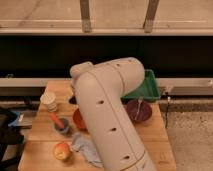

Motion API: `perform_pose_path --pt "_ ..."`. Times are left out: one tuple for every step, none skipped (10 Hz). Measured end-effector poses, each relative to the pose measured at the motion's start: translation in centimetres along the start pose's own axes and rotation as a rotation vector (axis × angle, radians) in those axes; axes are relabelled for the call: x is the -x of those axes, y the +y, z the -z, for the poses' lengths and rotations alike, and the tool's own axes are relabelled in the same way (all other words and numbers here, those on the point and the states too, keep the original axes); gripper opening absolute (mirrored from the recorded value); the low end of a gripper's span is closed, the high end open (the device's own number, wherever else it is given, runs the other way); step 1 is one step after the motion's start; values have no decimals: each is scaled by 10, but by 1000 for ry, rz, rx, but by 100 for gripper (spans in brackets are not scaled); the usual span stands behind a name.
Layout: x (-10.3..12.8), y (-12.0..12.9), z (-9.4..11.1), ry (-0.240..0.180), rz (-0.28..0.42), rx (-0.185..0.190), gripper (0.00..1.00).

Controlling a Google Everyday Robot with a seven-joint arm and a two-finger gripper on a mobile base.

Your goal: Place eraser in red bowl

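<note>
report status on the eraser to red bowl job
Claw open, mostly hidden behind the arm, just beyond the red bowl. Eraser partly in sight. Arm blocks most of the bowl.

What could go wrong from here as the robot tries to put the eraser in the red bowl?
The arm hides most of the red bowl, and the eraser is partly out of sight, so aiming may suffer. The gripper, barely showing at the arm's edge beyond the bowl, is close to the white cups; a swing could topple them.
</note>
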Motion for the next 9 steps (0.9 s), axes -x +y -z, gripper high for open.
perform_pose_path --pt "-3 -1 -2 18 -2 -15 75" --pt "-5 -3 -3 30 0 -27 75" --pt "-4 -1 -4 32 2 -29 75" --pt "-4 3 -7 37 6 -26 75" --pt "-3 4 -9 39 4 -24 75" --pt "-5 5 -12 42 -3 -16 75" --pt "-5 6 -13 42 -4 -12 75" --pt "-6 6 -15 42 -7 -7 73" --pt "-7 5 -15 41 -10 -4 66"
